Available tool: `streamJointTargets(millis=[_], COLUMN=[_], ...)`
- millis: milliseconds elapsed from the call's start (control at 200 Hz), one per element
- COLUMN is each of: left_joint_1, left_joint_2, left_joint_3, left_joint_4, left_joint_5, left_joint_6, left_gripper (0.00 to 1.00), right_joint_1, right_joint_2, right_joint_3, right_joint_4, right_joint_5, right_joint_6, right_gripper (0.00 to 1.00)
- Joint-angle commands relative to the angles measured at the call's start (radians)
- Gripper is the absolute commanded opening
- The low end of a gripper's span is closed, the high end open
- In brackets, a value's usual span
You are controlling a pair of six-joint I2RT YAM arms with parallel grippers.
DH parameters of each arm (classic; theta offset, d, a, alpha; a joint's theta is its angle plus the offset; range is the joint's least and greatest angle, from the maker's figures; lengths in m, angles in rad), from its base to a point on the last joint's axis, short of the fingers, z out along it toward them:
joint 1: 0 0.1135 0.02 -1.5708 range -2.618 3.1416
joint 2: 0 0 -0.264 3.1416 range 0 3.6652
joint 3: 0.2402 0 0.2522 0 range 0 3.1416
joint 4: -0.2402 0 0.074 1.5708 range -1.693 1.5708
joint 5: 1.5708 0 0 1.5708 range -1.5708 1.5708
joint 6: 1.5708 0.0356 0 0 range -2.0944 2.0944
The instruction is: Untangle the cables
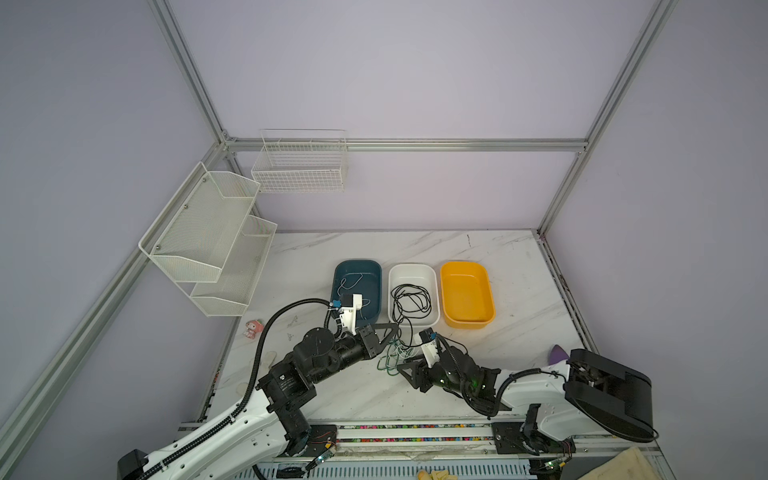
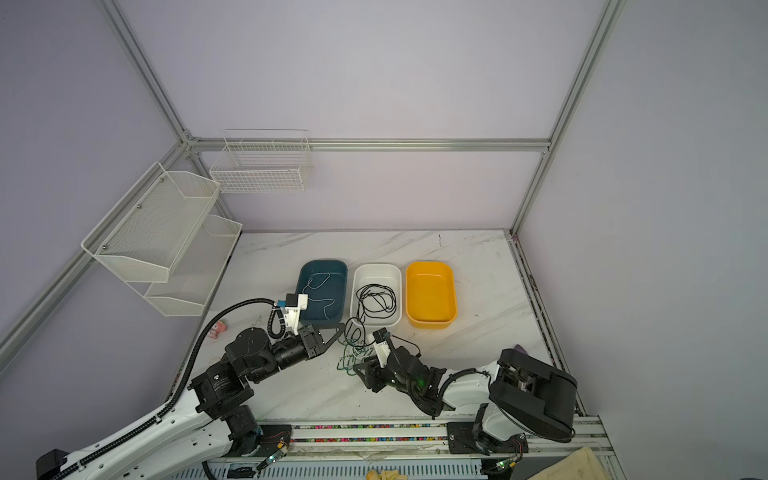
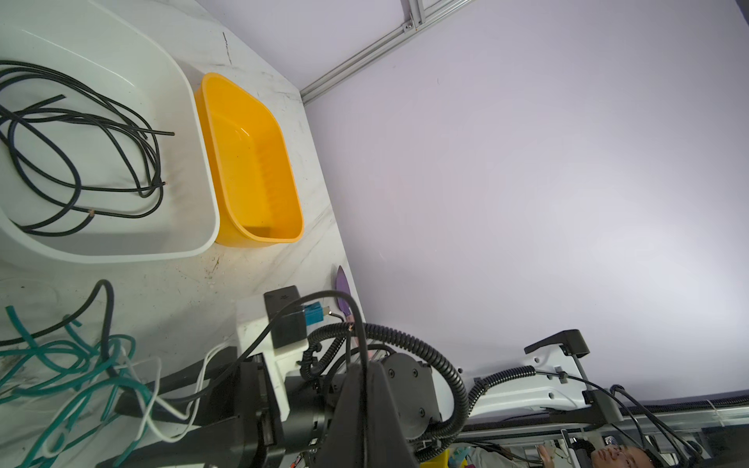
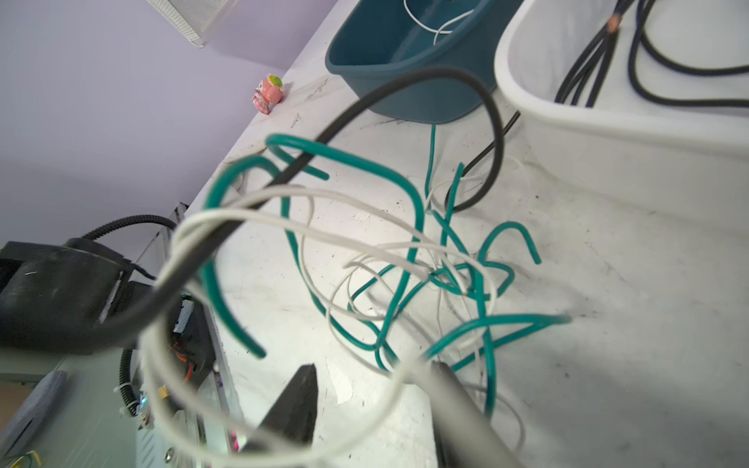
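Here, a white marble-patterned tabletop (image 1: 511,374) lies inside a cell of lilac walls (image 1: 415,62) braced by an aluminium frame (image 1: 407,144). A wire basket (image 1: 299,166) and two mesh shelves (image 1: 203,237) hang near the far-left corner.

In both top views three bins stand side by side at mid-table: a blue bin (image 1: 370,270) holding a white cable (image 1: 351,282), a white bin (image 1: 415,272) holding coiled black cables (image 1: 411,299), and a yellow bin (image 1: 465,295). The tangled cables (image 1: 392,357), green, white and black, lie on the tabletop just in front of the white bin, between the two arms.

The left gripper (image 1: 388,334) is clenched beside the tangle; whether it pinches a wire cannot be told. The right gripper (image 1: 405,372) sits at the tangle's near edge.

Only the right wrist view resolves the right gripper's fingertips (image 4: 310,372) standing apart, with a white loop crossing the gap and no strand pinched. It also shows one black strand and several white ones arching clear of the tabletop. A pink figurine (image 4: 269,93) at the left table edge appears there and, small, in both top views.

The left wrist view shows bare copper tips on the black cables, and a purple object (image 3: 342,283) at the right table edge. It also shows the left gripper's own fingers.
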Motion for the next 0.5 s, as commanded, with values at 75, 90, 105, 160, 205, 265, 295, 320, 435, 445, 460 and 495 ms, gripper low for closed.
streamJointTargets(millis=[75,90,105,160,205,265,295,320,435,445,460,495], left_joint_1=[-0.002,-0.001,-0.001,-0.001,-0.001,-0.001,-0.001,-0.001,-0.003,-0.003,-0.003,-0.004], left_joint_2=[-0.016,-0.017,-0.018,-0.027,-0.034,-0.042,-0.045,-0.047,-0.061,-0.062,-0.065,-0.07], left_joint_3=[0.09,0.088,0.088,0.085,0.086,0.091,0.093,0.095,0.105,0.105,0.107,0.112], left_joint_4=[0.083,0.083,0.085,0.089,0.092,0.094,0.094,0.096,0.096,0.096,0.096,0.096], left_joint_5=[0.019,0.019,0.017,0.016,0.016,0.014,0.015,0.015,0.018,0.018,0.016,0.015], left_joint_6=[-0.014,-0.015,-0.017,-0.021,-0.026,-0.029,-0.033,-0.035,-0.046,-0.047,-0.05,-0.053], left_gripper=[0.0,0.0,0.0,0.0,0.0,0.0,0.0,0.0,0.0,0.0,0.0,0.0], right_joint_1=[0.028,0.029,0.032,0.034,0.036,0.038,0.038,0.038,0.044,0.044,0.045,0.049], right_joint_2=[0.074,0.077,0.081,0.096,0.108,0.122,0.128,0.133,0.128,0.125,0.118,0.104], right_joint_3=[0.036,0.035,0.035,0.036,0.039,0.042,0.04,0.039,0.031,0.03,0.029,0.026], right_joint_4=[0.098,0.106,0.114,0.13,0.137,0.143,0.157,0.166,0.213,0.211,0.207,0.207], right_joint_5=[0.125,0.137,0.147,0.18,0.213,0.255,0.266,0.273,0.293,0.294,0.299,0.302], right_joint_6=[0.057,0.062,0.066,0.082,0.094,0.112,0.115,0.119,0.112,0.109,0.106,0.094], right_gripper=[0.48,0.48,0.48,0.47,0.47,0.46,0.46,0.46,0.44,0.44,0.44,0.44])
